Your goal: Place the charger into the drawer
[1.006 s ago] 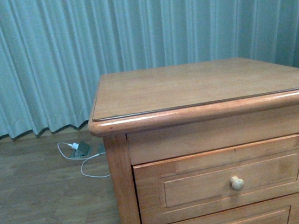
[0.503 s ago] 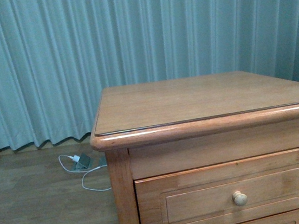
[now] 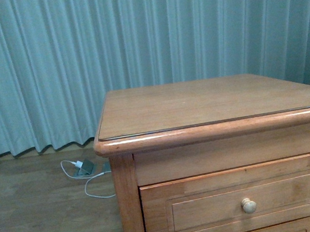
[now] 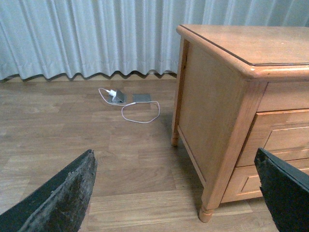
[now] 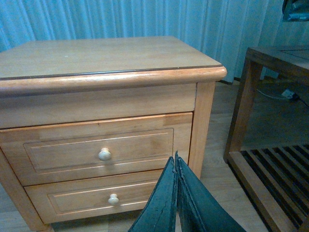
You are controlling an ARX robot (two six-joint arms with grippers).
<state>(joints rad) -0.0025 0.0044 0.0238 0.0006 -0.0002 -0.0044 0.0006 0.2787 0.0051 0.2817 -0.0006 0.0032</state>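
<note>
The charger lies on the floor left of the cabinet. The drawer (image 3: 230, 200) is the upper one of a honey-coloured cabinet (image 3: 198, 102) and stands shut, with a round pale knob (image 3: 248, 205). The right wrist view shows the same drawer (image 5: 58, 150) and its knob (image 5: 104, 154). My right gripper (image 5: 175, 158) is shut with nothing in it and hangs in front of the cabinet's right leg, apart from the drawer. My left gripper (image 4: 175, 159) is open and holds nothing, low over the floor beside the cabinet's left front leg. Neither arm shows in the front view.
The charger's white-cabled plug with a grey device (image 3: 85, 167) lies on the wooden floor by the curtain (image 3: 36, 68), left of the cabinet. A lower drawer (image 5: 96, 198) sits under the upper one. A dark slatted wooden rack (image 5: 260, 164) stands right of the cabinet.
Between one second and half a second ago the front view tilted upward, so the cabinet sits lower in the picture. Since then nothing has moved.
</note>
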